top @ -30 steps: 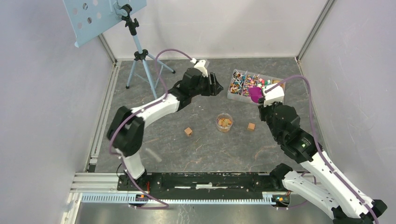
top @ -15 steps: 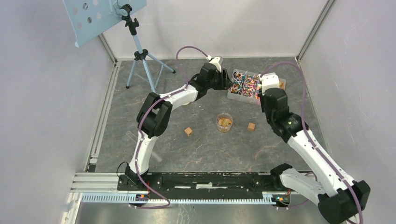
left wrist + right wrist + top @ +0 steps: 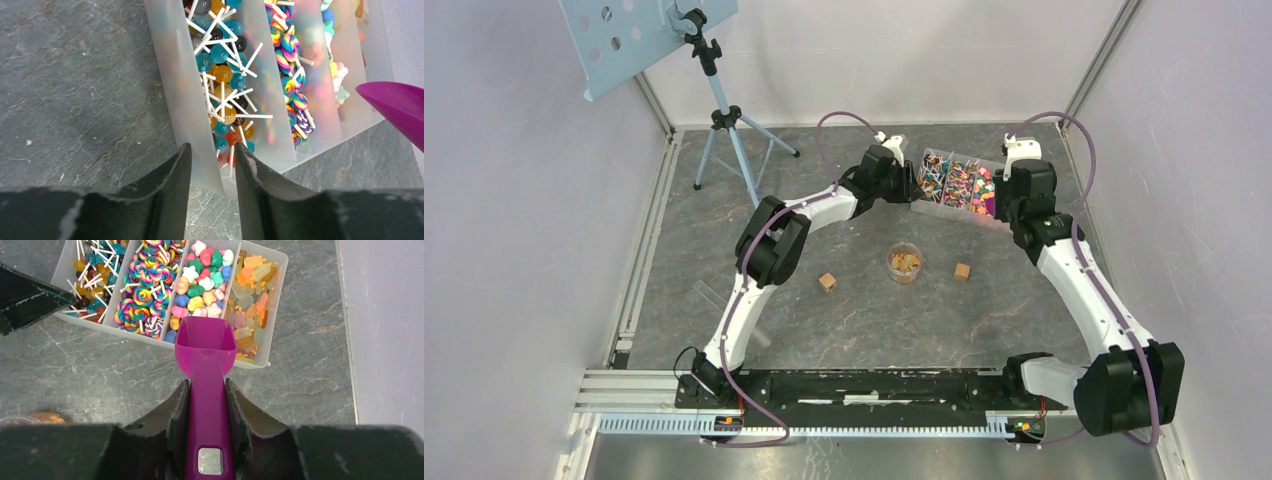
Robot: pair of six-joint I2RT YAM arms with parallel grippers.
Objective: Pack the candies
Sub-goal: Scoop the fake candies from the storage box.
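Both arms have just reached in toward the tray at the back of the table: the left gripper (image 3: 212,152), which hung short of the compartment tray (image 3: 175,85), now has its two fingers closed on the tray's left end wall, apparently pinching it to steady it. The right gripper (image 3: 206,386), clamped on the handle of a magenta scoop (image 3: 205,347), has moved round to the tray's near side, and the scoop's empty bowl hovers over the near edge of the third compartment. The candies (image 3: 202,270) fill the tray's four compartments: ball lollipops, swirl lollipops, pastel hearts and stars, and orange ice-lolly shapes. A scoop into the tray looks set to follow. In front of the tray, well apart, stands a clear cup (image 3: 905,263) holding a few orange-brown sweets, flanked by two small wooden cubes (image 3: 827,282) (image 3: 963,271). Far to the tray's left a tripod (image 3: 724,120) carries a blue perforated panel (image 3: 624,35). The table (image 3: 824,320) is grey, stone-patterned, enclosed by plain white walls (image 3: 524,200).
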